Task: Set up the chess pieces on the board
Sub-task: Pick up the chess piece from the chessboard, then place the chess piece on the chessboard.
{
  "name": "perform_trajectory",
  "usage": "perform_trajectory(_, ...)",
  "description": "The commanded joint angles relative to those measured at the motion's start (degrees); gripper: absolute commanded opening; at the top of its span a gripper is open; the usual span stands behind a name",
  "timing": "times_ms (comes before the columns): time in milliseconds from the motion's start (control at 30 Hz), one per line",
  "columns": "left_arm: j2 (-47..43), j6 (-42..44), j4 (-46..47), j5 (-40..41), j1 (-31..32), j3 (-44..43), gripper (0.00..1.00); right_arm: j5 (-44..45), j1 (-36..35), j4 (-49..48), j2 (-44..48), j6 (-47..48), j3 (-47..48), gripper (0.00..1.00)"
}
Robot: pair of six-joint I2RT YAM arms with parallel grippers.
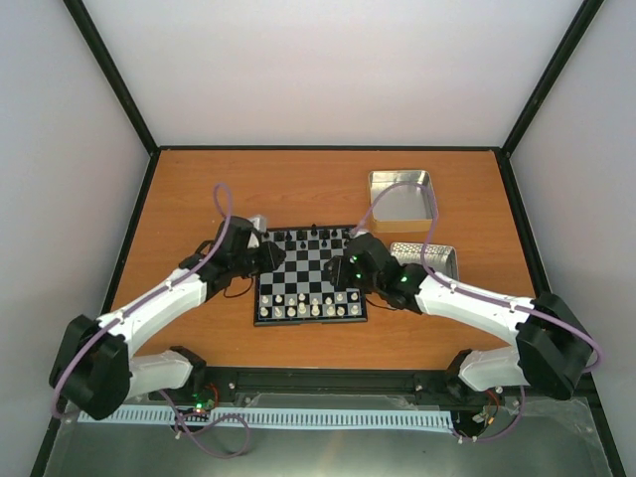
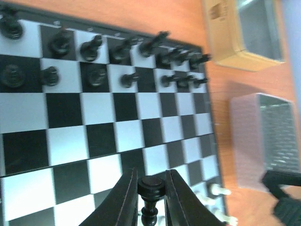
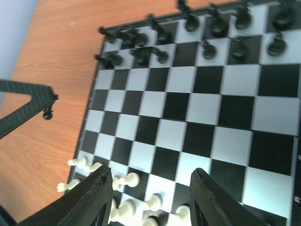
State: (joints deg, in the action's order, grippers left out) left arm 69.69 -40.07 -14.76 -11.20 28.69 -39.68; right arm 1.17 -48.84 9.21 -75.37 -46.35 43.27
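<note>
Pinches one tiny glossy black chess piece in the left gripper, at the left edge of the black-and-silver checked board. Two rows of matching black chess pieces along its far side. Holds the right gripper with jaws apart above white pieces.

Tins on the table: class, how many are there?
2 tins: one off the board, past its far right corner; one beside its right edge. Others may be hidden.
</note>
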Motion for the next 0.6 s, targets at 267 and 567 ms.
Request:
perform_trajectory(267,-10.6,-25.3,16.0,-15.2,0.1,2.4,0.12,3.4,-9.0,-11.9,2.0,13.6,3.6,0.52)
perform_trajectory(567,-15.0,-43.6,25.7,-17.1,0.1,6.9,0.13,1.6,-9.3,-23.6,8.2,11.4,-1.5,0.57)
